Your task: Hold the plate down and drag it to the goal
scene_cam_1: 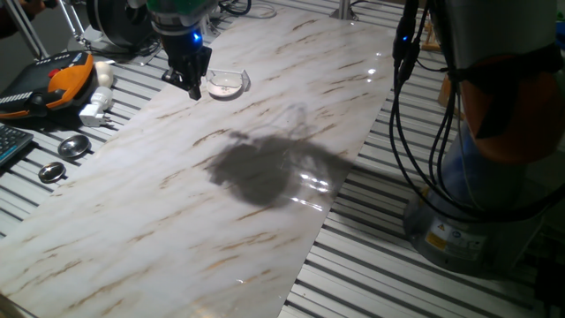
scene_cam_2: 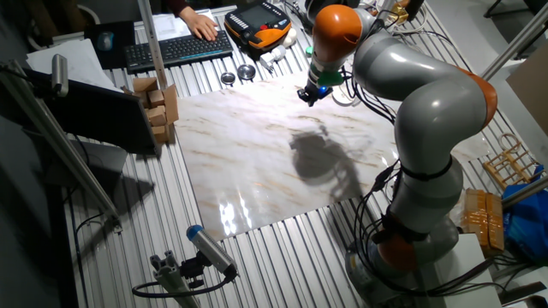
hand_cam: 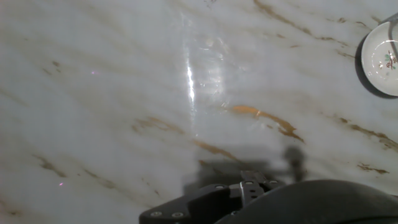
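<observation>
Hovering just beside the small round white shallow plate [scene_cam_1: 225, 84], your black gripper [scene_cam_1: 194, 86] has its fingers fully closed. Plate lies untouched on the marbled tabletop [scene_cam_1: 177, 194]. Judged light, stiff, slippery: press down at its centre.

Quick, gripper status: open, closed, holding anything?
Gripper: holds nothing, beside the plate and not on it; fully closed.

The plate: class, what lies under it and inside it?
The plate rests on the marble tabletop, beside the end effector. Inside, a printed flower pattern shows. The surface beneath it is covered.
</observation>
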`<state>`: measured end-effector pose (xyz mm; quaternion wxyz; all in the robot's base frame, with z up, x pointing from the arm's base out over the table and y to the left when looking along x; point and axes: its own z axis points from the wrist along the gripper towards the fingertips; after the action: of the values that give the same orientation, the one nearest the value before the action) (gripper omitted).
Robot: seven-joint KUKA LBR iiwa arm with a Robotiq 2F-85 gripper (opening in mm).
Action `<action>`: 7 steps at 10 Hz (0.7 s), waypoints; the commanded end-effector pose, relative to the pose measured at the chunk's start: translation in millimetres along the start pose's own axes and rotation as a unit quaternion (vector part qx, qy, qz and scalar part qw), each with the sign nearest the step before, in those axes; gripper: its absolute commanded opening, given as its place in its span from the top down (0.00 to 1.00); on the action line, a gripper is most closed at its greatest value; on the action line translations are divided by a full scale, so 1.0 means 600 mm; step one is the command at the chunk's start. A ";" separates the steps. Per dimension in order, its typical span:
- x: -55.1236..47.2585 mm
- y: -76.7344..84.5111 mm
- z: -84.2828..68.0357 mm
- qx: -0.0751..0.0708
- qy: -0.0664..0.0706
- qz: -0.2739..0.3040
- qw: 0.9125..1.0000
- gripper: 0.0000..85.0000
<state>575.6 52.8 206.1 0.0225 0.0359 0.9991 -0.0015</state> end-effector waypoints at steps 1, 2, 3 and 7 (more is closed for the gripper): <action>0.000 0.000 0.000 0.000 0.000 0.000 1.000 1.00; -0.001 0.000 0.000 0.001 0.000 -0.001 1.000 1.00; -0.001 -0.001 -0.001 0.001 0.000 -0.002 1.000 1.00; -0.005 -0.003 -0.004 0.001 0.001 -0.005 1.000 1.00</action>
<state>578.8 50.8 208.4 0.0218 0.0313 0.9993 -0.0020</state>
